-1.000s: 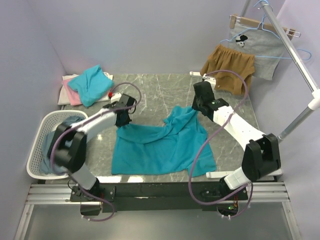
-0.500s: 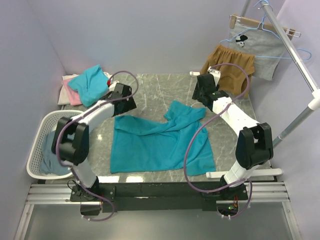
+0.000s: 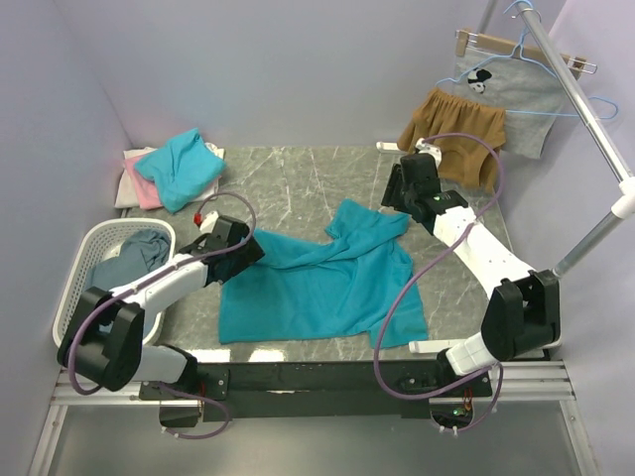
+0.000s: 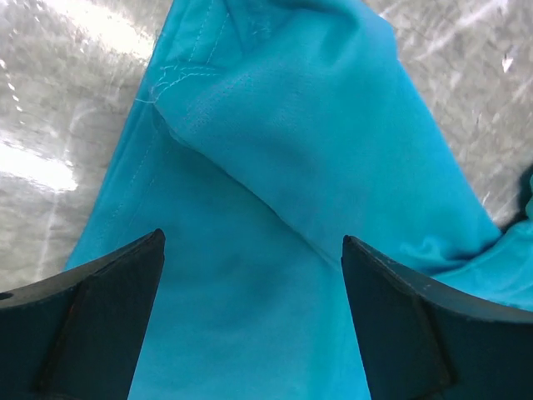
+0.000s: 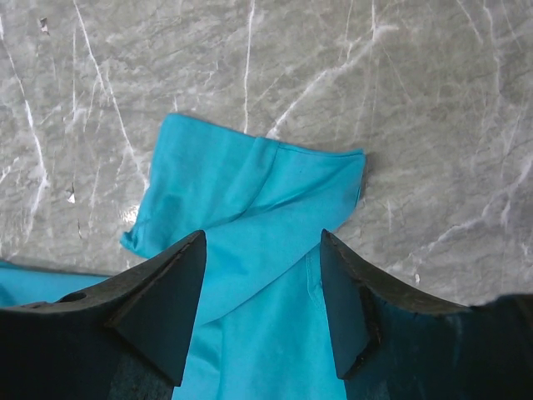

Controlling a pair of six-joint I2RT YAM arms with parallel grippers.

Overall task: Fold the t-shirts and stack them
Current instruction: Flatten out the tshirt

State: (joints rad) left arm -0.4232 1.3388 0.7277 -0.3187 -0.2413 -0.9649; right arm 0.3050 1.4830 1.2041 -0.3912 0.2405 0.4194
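The left tool gapes wide and empty over the left edge of the teal t-shirt on the desk. The right tool, half parted and empty, hovers above the shirt's far sleeve.

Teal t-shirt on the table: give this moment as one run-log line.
teal t-shirt: lies rumpled on marble table | left claw: open above its left edge | right claw: open above its far sleeve

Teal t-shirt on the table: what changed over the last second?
Both grippers let go of the teal t-shirt, whose lifted part dropped. The left gripper swung back toward the near left, open over the shirt's left edge. The right gripper backed toward the far side, open above a sleeve. The far-left pile, basket and brown shorts stayed put.
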